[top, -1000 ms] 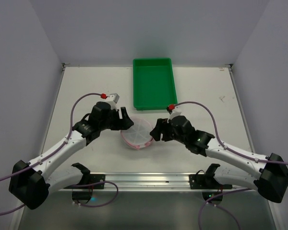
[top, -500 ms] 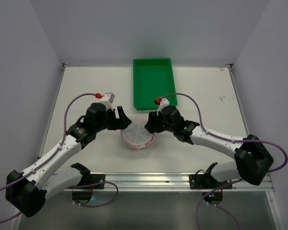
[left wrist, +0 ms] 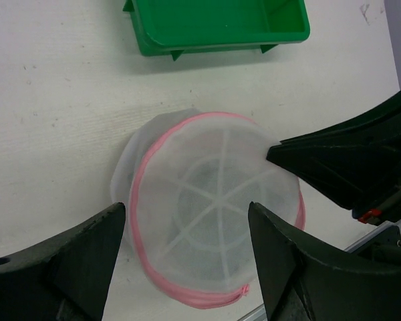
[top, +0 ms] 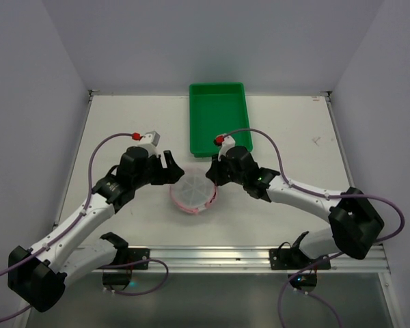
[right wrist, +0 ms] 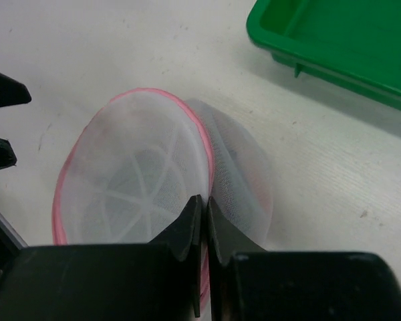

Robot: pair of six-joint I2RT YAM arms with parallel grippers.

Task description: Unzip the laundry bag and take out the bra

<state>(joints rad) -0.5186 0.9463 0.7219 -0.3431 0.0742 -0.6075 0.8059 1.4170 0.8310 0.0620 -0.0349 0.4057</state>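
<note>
The laundry bag point(top: 191, 193), a small white mesh drum with pink trim, lies on the table between both arms. My right gripper point(top: 212, 176) is at its right edge. In the right wrist view this gripper point(right wrist: 202, 198) is shut on the pink trim of the bag point(right wrist: 134, 174), pinching rim and mesh together. My left gripper point(top: 173, 169) is open at the bag's left side. In the left wrist view its fingers straddle the bag point(left wrist: 214, 214) without touching it. A pink zipper end point(left wrist: 244, 289) shows at the lower rim. The bra is hidden; only a grey shade shows through the mesh.
A green tray point(top: 193, 123) stands just behind the bag, also in the left wrist view point(left wrist: 214, 27) and the right wrist view point(right wrist: 341, 33). A metal rail point(top: 205, 256) runs along the near table edge. White walls enclose the table on three sides.
My right gripper has swung left onto the bag's right rim and shut on the pink trim. The left gripper edged slightly away to the left. The bag shifted a little left.
</note>
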